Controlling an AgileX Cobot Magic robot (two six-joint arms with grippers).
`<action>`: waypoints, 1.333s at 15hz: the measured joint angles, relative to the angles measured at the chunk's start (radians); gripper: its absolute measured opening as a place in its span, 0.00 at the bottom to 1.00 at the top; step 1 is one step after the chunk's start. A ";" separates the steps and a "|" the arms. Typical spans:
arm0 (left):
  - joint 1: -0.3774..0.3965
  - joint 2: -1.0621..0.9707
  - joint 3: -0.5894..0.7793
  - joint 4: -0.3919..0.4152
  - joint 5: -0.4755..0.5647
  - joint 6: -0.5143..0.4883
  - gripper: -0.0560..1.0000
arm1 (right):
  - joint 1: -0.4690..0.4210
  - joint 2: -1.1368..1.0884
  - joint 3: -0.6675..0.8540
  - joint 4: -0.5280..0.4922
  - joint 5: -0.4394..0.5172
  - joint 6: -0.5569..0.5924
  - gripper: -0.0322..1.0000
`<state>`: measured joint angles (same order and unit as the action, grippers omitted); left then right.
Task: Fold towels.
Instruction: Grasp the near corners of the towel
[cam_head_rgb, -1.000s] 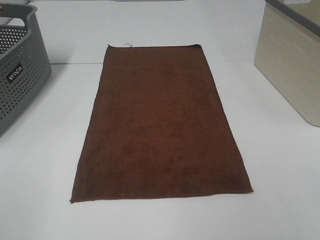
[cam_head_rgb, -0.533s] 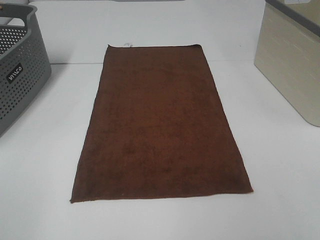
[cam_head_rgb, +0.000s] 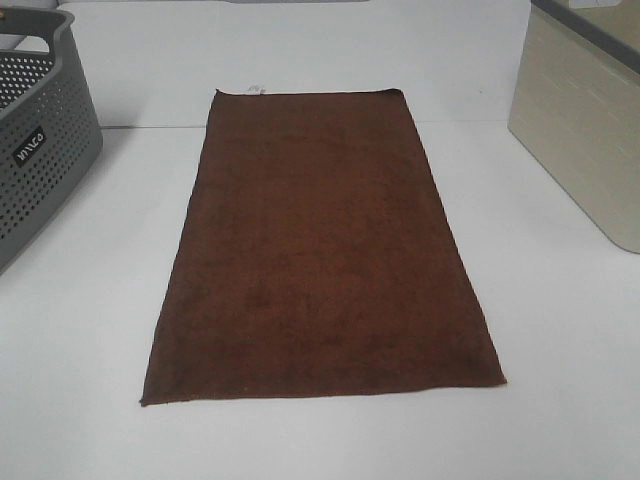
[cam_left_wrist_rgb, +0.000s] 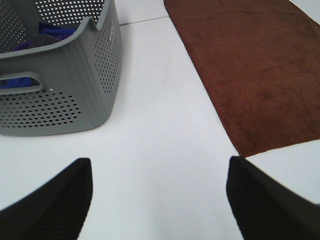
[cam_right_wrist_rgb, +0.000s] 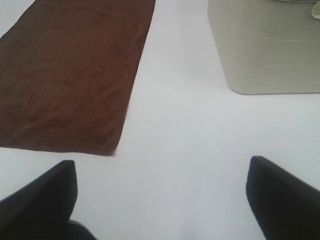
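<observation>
A brown towel (cam_head_rgb: 320, 250) lies flat and unfolded in the middle of the white table, its long side running away from me. It also shows in the left wrist view (cam_left_wrist_rgb: 255, 70) and the right wrist view (cam_right_wrist_rgb: 70, 75). Neither arm appears in the exterior high view. My left gripper (cam_left_wrist_rgb: 160, 200) is open and empty above bare table, short of the towel's near left corner. My right gripper (cam_right_wrist_rgb: 160, 200) is open and empty above bare table, short of the towel's near right corner.
A grey perforated basket (cam_head_rgb: 40, 140) stands at the left, holding blue cloth (cam_left_wrist_rgb: 55, 32). A beige bin (cam_head_rgb: 585, 130) stands at the right; it also shows in the right wrist view (cam_right_wrist_rgb: 265, 47).
</observation>
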<state>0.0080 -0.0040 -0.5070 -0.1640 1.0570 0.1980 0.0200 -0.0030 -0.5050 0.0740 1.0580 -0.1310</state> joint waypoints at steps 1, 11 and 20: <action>0.000 0.000 0.000 0.000 0.000 0.000 0.73 | 0.000 0.000 0.000 0.000 0.000 0.000 0.86; 0.000 0.018 -0.015 -0.051 -0.139 -0.069 0.73 | 0.000 0.033 -0.006 -0.001 -0.008 0.035 0.86; 0.000 0.506 -0.015 -0.254 -0.431 -0.126 0.73 | 0.000 0.572 -0.023 0.060 -0.132 0.162 0.84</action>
<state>0.0080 0.5020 -0.5220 -0.4180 0.6260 0.0720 0.0200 0.5690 -0.5280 0.1340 0.9260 0.0310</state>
